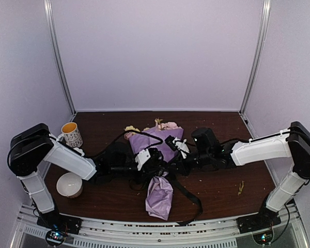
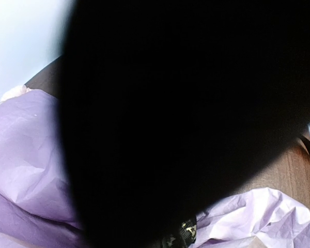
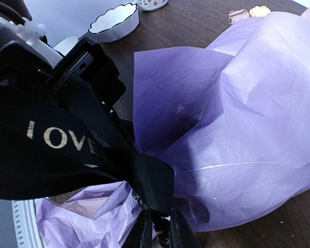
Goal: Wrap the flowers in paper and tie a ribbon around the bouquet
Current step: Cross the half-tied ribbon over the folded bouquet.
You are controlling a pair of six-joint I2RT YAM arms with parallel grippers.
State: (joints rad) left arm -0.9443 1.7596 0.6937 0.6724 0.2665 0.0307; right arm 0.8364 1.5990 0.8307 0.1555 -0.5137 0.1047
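Where the two arms meet at the middle of the table (image 1: 222,181), the bouquet (image 1: 160,170) lies with its blooms pointing to the far side and its narrow tail toward the arm bases. The lilac paper (image 3: 237,113) is wrapped around the flowers (image 1: 163,125), a few yellow and pink heads showing past its far edge. The black ribbon (image 3: 152,183) cinches the paper at the waist (pale letters reading "LOVE" show on a broad stretch close to the right wrist camera), and a loose end trails over the table toward the near right.

The left gripper (image 1: 154,164) sits at the waist of the bouquet from the left, jaws fully closed. Its own camera is almost wholly blocked by a dark mass, so what it pinches, possibly ribbon, cannot be told. The right gripper (image 1: 173,151) reaches in from the right, just beside the wrap; its jaws are slightly open.

A mug (image 1: 71,135) and a white bowl (image 1: 70,185) stand well apart on the left.
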